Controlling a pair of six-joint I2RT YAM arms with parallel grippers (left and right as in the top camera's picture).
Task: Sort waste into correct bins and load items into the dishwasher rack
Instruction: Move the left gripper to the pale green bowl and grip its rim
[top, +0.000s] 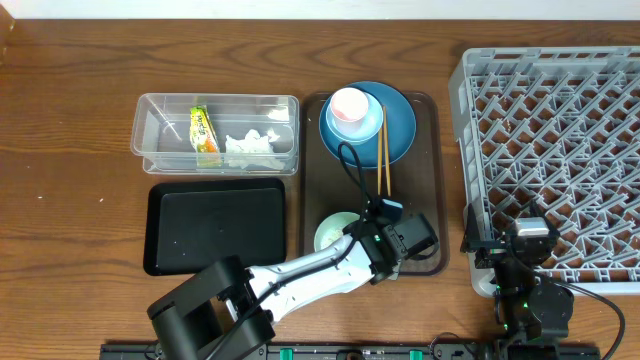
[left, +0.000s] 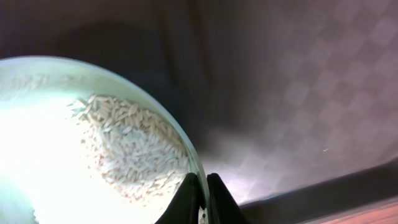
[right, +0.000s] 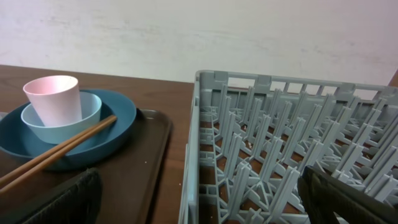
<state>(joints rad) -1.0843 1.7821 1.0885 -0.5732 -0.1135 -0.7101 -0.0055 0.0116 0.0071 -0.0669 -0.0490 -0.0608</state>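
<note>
My left gripper (top: 358, 232) (left: 203, 194) is shut on the rim of the mint-green bowl (top: 330, 233) (left: 56, 174), which sits on the brown serving tray and holds white rice grains (left: 127, 152). The dark blue plate (top: 400, 120) (right: 118, 121) holds the light blue bowl (top: 368, 118) (right: 90, 112), the pink cup (top: 348, 105) (right: 55, 98) and wooden chopsticks (top: 383, 163) (right: 59, 151). My right gripper (top: 500, 255) (right: 196, 199) is open, empty, at the near left corner of the grey dishwasher rack (top: 560, 160) (right: 280, 143). The clear container (top: 165, 130) holds the yellow-green wrapper (top: 204, 135) and white tissue (top: 250, 147). The black tray (top: 215, 228) lies below it.
The brown serving tray (top: 425, 210) (right: 149, 155) lies between the bins and the rack. A black cable (top: 352, 172) loops over the serving tray from my left arm. Bare wooden table (top: 70, 150) spreads to the left.
</note>
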